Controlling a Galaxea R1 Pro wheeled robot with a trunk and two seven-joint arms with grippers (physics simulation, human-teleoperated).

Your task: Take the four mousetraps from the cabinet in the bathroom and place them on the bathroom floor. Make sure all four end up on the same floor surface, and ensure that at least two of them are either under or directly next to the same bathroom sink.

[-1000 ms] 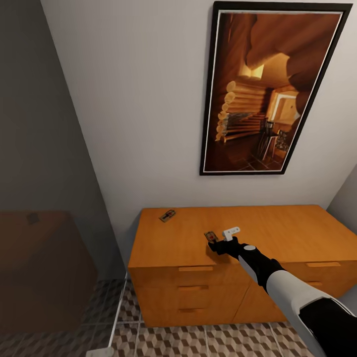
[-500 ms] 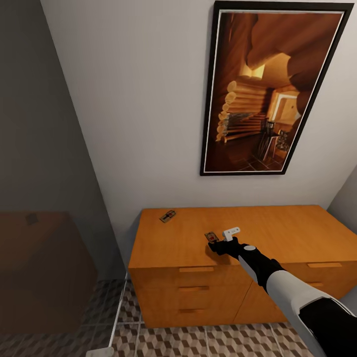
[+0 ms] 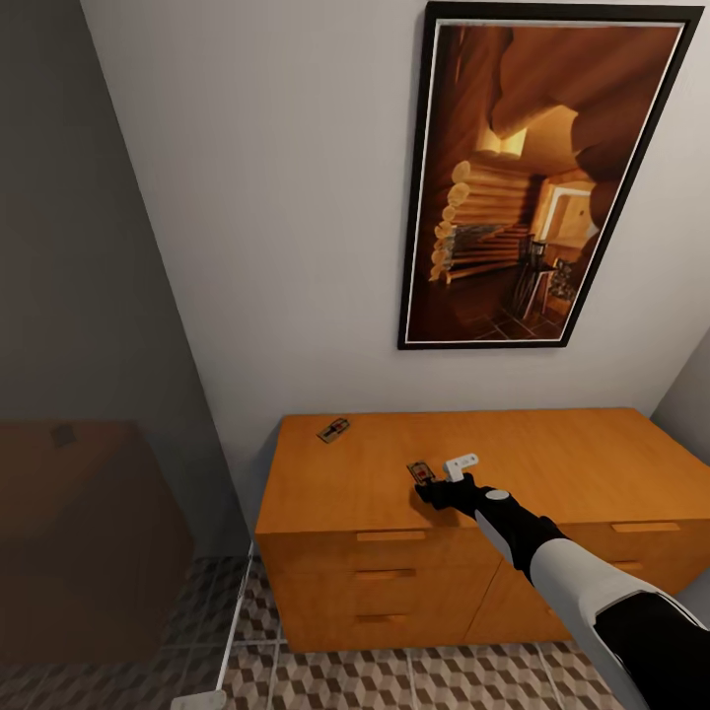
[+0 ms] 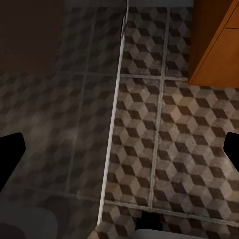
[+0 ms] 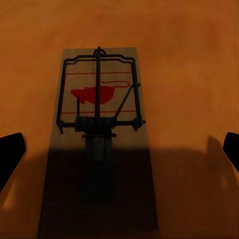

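Two mousetraps lie on top of the orange-brown cabinet (image 3: 552,449). One mousetrap (image 3: 418,471) sits near the front middle, and my right gripper (image 3: 426,489) hovers just at its near end. In the right wrist view this mousetrap (image 5: 98,134) is a pale wooden board with dark wire and a red mouse print, lying between the wide-apart open fingertips (image 5: 10,152). The other mousetrap (image 3: 333,429) rests near the cabinet's back left corner. My left gripper (image 4: 119,154) is open above the cube-patterned bathroom floor (image 4: 164,149), holding nothing.
A large framed picture (image 3: 537,177) hangs on the wall above the cabinet. A dark glass partition (image 3: 89,424) stands at the left, its pale bottom rail (image 4: 112,129) running across the tiles. The cabinet's side (image 4: 214,40) is well away from the left gripper.
The right gripper has crept slightly lower and nearer to the mousetrap at the cabinet's front. Nothing else has moved.
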